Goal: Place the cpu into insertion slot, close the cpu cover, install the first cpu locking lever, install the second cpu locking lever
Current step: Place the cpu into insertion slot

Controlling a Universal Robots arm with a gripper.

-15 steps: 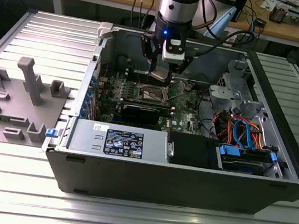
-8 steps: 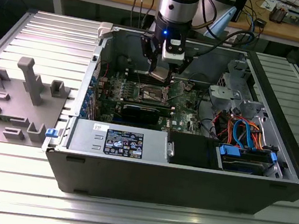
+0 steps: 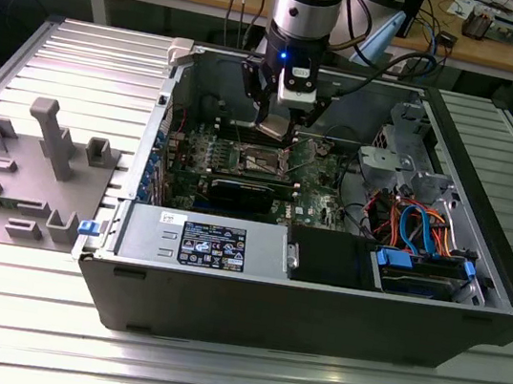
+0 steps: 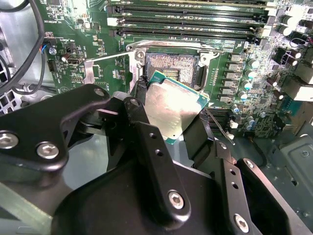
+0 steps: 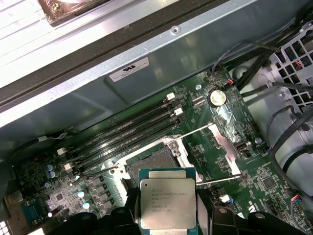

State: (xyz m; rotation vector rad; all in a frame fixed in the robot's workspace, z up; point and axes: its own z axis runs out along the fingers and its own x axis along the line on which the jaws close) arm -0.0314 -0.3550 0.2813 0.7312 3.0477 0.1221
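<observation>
My gripper (image 3: pixel 275 125) is shut on the cpu (image 3: pixel 273 130), a flat square chip with a silver-grey top, and holds it by two opposite edges. In both wrist views the cpu (image 4: pixel 171 107) (image 5: pixel 167 203) hangs tilted, a little above and just short of the insertion slot (image 4: pixel 168 63) (image 5: pixel 151 164), whose dark centre lies bare. Black fingers (image 4: pixel 198 134) (image 5: pixel 204 211) flank the chip. The cpu cover (image 4: pixel 130 73) (image 5: pixel 224 144) stands swung open beside the slot. Two thin locking levers (image 5: pixel 193 131) (image 5: pixel 220 179) stick up, unlatched.
The motherboard (image 3: pixel 241 166) lies in an open computer case (image 3: pixel 298 304) on a ribbed aluminium table (image 3: pixel 83 60). Long black memory slots (image 5: pixel 127 132) run beside the socket. A drive cage with blue cables (image 3: pixel 414 235) fills the exterior view's right, a grey fixture block (image 3: pixel 42 170) its left.
</observation>
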